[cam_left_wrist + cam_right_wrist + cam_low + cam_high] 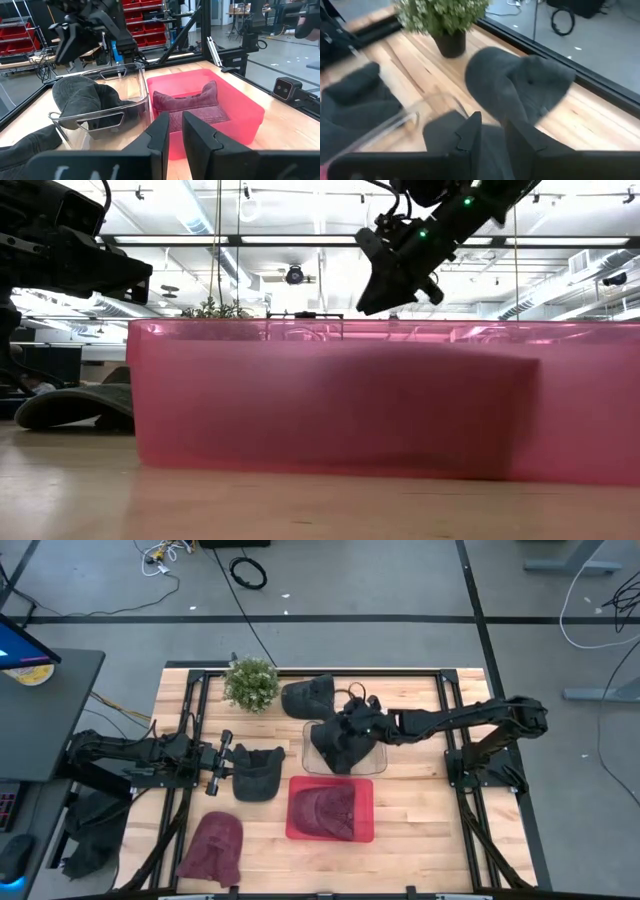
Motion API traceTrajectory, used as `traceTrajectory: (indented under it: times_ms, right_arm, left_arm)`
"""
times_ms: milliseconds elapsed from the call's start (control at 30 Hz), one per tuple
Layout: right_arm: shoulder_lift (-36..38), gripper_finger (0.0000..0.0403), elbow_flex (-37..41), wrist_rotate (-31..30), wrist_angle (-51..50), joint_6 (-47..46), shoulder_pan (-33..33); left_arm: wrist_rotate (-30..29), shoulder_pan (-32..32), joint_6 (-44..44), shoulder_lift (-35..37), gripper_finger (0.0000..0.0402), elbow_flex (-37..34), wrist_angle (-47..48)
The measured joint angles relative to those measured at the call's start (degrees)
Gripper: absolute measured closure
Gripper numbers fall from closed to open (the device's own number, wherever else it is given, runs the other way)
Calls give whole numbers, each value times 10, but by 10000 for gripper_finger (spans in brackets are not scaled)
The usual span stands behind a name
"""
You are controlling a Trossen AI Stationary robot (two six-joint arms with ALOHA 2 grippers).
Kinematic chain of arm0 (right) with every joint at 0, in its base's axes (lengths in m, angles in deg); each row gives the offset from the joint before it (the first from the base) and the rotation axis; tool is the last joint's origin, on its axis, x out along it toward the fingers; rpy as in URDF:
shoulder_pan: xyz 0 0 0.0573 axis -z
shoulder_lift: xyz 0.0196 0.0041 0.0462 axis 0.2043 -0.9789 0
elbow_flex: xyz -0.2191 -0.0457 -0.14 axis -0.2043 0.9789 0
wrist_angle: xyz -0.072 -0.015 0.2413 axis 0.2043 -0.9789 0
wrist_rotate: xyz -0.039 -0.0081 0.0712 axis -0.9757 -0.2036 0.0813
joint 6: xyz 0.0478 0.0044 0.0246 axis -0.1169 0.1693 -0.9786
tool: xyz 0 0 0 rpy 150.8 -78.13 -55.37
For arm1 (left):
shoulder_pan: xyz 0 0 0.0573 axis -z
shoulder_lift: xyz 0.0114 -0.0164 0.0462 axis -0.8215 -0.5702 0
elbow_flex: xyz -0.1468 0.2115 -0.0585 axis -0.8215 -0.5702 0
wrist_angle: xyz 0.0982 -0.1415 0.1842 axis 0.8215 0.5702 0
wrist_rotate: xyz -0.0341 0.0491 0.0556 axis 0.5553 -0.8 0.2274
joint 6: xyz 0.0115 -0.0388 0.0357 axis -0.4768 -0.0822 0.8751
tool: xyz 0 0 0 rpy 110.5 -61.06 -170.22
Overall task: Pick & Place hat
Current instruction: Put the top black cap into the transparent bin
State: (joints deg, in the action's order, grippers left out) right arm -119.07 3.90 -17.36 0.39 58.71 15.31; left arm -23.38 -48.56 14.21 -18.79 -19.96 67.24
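Observation:
A dark hat [335, 748] lies in the clear bin [372, 762] at the table's middle, partly hidden by my right gripper. A maroon hat [322, 808] lies in the red bin [364, 792] nearer the front. Other hats rest on the wood: dark ones at the far side [305, 697] and left of centre [258, 772], a maroon one [213, 848] near the front left. My right gripper [330, 730] [492, 132] hovers above the clear bin, slanting down, fingers a narrow gap apart, nothing between them. My left gripper [238, 768] [175, 131] waits level at the left, also narrowly open.
A small potted plant [250, 683] stands at the far edge, left of the far dark hat. Black frame rails [448, 730] run along the table's sides. Bare wood lies at the front right, beside the red bin.

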Motion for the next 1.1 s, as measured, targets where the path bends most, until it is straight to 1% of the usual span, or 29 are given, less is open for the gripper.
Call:
traceTrajectory:
  times_ms: [133, 300, 433, 533, 700, 833, 1100]
  right_arm:
    - [0, 317, 0, 33, 22, 14, 31]
    - [-8, 317, 0, 60, 24, 18, 63]
    - [-22, 317, 0, 74, 35, 19, 77]
    - [-30, 317, 0, 94, 64, 19, 83]
    - [-51, 317, 0, 106, 107, 34, 93]
    - [-65, 317, 0, 139, 116, 34, 112]
    - [-65, 317, 0, 151, 120, 36, 139]
  left_arm:
    - [0, 0, 0, 0, 346, 0, 0]
    - [0, 0, 0, 0, 346, 0, 0]
    - [0, 0, 0, 0, 346, 0, 0]
    - [0, 0, 0, 0, 346, 0, 0]
    - [0, 0, 0, 0, 346, 0, 0]
    - [0, 0, 0, 0, 346, 0, 0]
    - [0, 0, 0, 0, 346, 0, 0]
